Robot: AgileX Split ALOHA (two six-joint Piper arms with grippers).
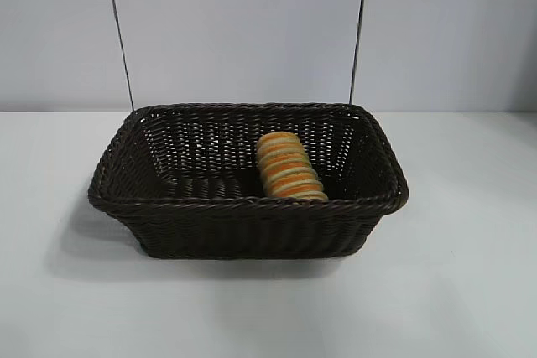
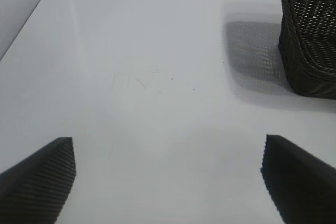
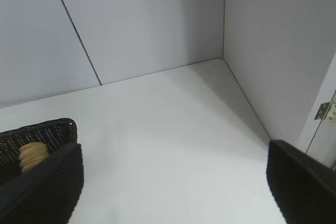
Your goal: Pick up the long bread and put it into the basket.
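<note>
Long bread [image 1: 289, 167] lying inside wicker basket [image 1: 252, 224]; left gripper [image 2: 168, 174] and right gripper [image 3: 176, 179] wide, empty; nothing left but parking

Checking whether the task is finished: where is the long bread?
In the exterior view, the long bread lies inside the basket, right of its middle, reaching the near wall.

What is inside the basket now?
The long bread lies inside the basket, right of its middle. The near wall covers the bread's lower end and part of the basket floor.
</note>
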